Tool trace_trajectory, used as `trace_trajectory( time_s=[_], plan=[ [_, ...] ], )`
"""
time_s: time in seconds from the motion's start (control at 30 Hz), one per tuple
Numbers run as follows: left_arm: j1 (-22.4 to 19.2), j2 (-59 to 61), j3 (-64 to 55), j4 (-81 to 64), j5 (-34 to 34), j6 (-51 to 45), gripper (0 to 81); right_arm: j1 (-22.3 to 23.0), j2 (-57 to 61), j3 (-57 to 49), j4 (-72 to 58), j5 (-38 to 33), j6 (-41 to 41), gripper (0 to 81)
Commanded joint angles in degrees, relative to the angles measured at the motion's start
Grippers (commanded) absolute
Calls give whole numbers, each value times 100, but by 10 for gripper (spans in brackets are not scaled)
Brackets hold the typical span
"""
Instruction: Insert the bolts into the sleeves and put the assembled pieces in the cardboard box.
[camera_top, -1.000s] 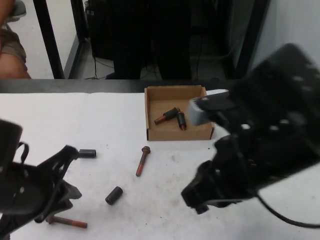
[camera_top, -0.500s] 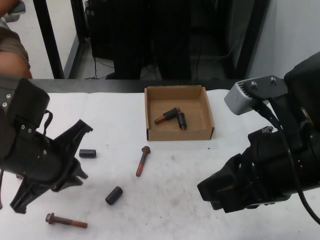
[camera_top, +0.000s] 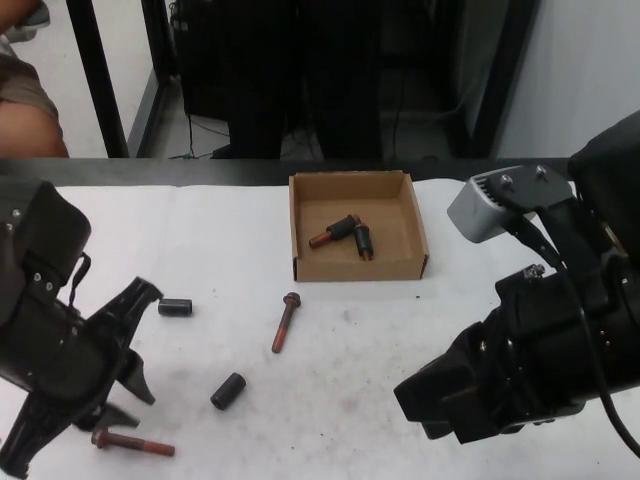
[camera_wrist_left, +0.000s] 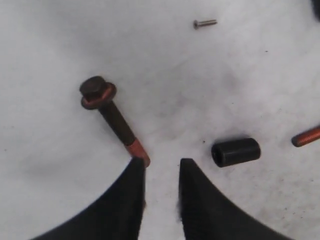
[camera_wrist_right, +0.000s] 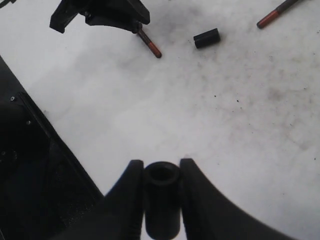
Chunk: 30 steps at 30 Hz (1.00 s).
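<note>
My left gripper (camera_wrist_left: 161, 164) is open above the white bench. One fingertip is right beside the copper tip of a loose bolt (camera_wrist_left: 112, 120) (camera_top: 132, 441), with nothing between the fingers. A black sleeve (camera_wrist_left: 236, 151) (camera_top: 228, 390) lies close by. My right gripper (camera_wrist_right: 161, 167) is shut on another black sleeve (camera_wrist_right: 161, 200), held above the bench at the near right. A second bolt (camera_top: 285, 322) and a third sleeve (camera_top: 175, 307) lie mid-bench. The cardboard box (camera_top: 410, 225) at the back holds two assembled pieces (camera_top: 345, 232).
A tiny screw (camera_wrist_left: 205, 23) lies on the bench beyond the bolt. The right arm's bulky body (camera_top: 540, 350) fills the near right of the bench. A dark bench edge and black frame posts run along the back.
The left arm has dropped toward the near-left bolt after standing higher half a second ago. The right arm rose a little a second ago and now barely moves.
</note>
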Motion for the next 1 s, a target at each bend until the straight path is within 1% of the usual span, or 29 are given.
trace_trajectory(
  time_s=[0.0, 0.07, 0.1, 0.2, 0.3, 0.5, 0.7, 0.97],
  plan=[
    [15, 5, 6, 71, -96, 21, 384, 20, -69, -20, -17, -98, -58, 3],
    [13, 55, 6, 71, -78, -233, 456, 20, -69, -20, -17, -98, -58, 3],
    [13, 95, 6, 71, -35, -322, 468, 20, -69, -20, -17, -98, -58, 3],
    [13, 242, 6, 85, 117, -354, 468, 20, -69, -20, -17, -98, -58, 3],
    [-22, 367, 6, 156, 91, -402, 468, 20, -69, -20, -17, -98, -58, 3],
    [-101, 396, 6, 191, -480, -1065, 468, 20, -69, -20, -17, -98, -58, 3],
    [-101, 396, 6, 191, -940, -1339, 468, 20, -69, -20, -17, -98, -58, 3],
    [-101, 638, 6, 172, -940, -1427, 468, 20, -69, -20, -17, -98, -58, 3]
  ],
)
